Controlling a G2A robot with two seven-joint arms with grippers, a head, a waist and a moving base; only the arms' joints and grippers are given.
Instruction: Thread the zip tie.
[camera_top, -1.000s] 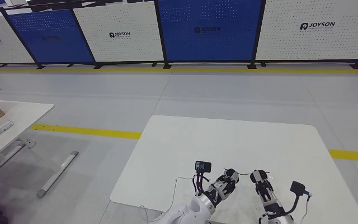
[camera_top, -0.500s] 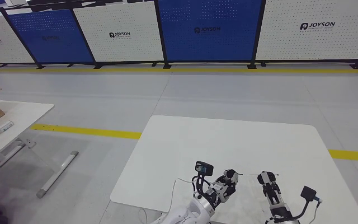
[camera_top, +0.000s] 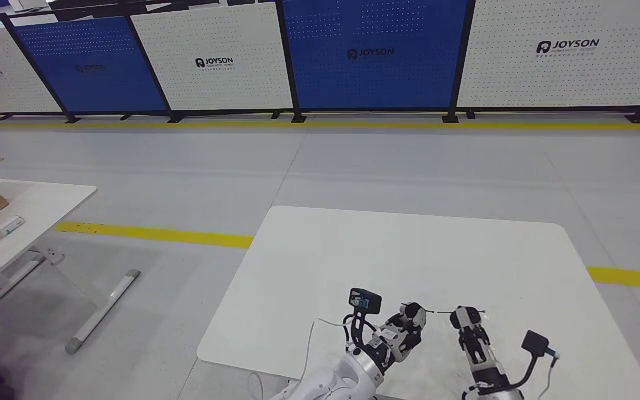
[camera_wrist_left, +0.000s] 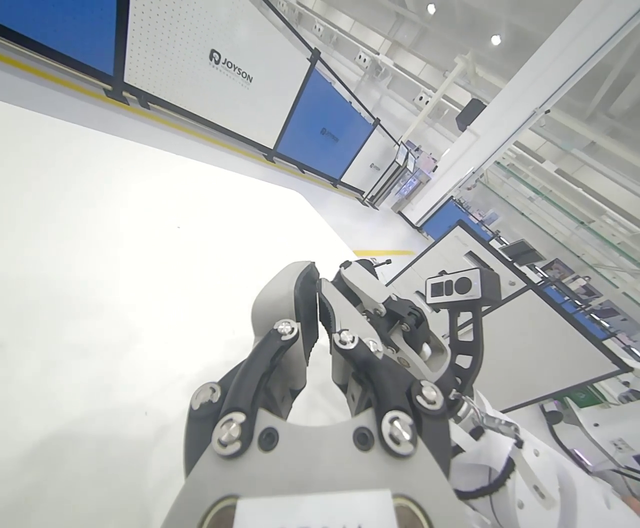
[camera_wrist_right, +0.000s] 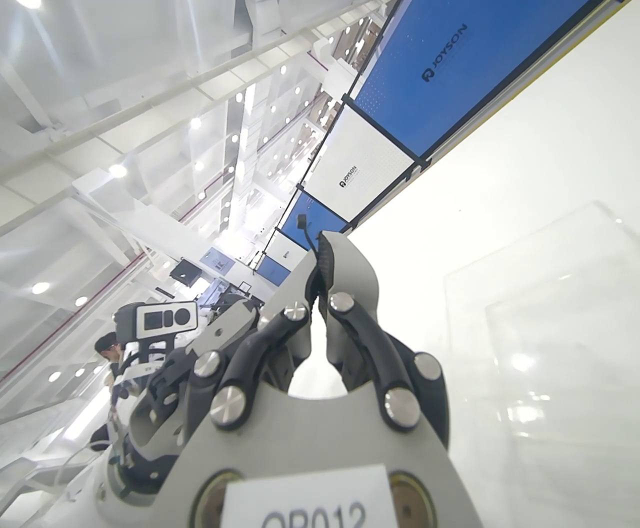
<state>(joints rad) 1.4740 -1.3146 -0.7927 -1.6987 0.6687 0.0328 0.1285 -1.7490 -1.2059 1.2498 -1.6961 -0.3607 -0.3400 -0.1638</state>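
While the two arms sit low in the frame of the top view, a white table (camera_top: 330, 260) spreads from the centre toward the lower right, on a pale grey floor. At the far left edge of the frame the corner of a second white table (camera_top: 30, 205) shows. A yellow floor line (camera_top: 150, 234) crosses the floor from there and passes behind the main table. Along the top of the frame stands a fence of blue and white panels (camera_top: 375, 55).

Right of centre near the bottom of the frame, the left hand (camera_top: 418, 312) is over the near part of the table. It is clenched. The left wrist view shows a thin slit between its black ribbed pads (camera_wrist_left: 306, 287), and whether anything is pinched there cannot be told.

Just to the right of it, the zip tie (camera_top: 440, 312) shows as a thin black line lying level, in the gap between the two hands.

Further right, the right hand (camera_top: 463, 316) is near the left one but apart from it. It is clamped on the zip tie. In the right wrist view the black strap comes out from between its closed fingertips and ends in a small square head, held off the table.
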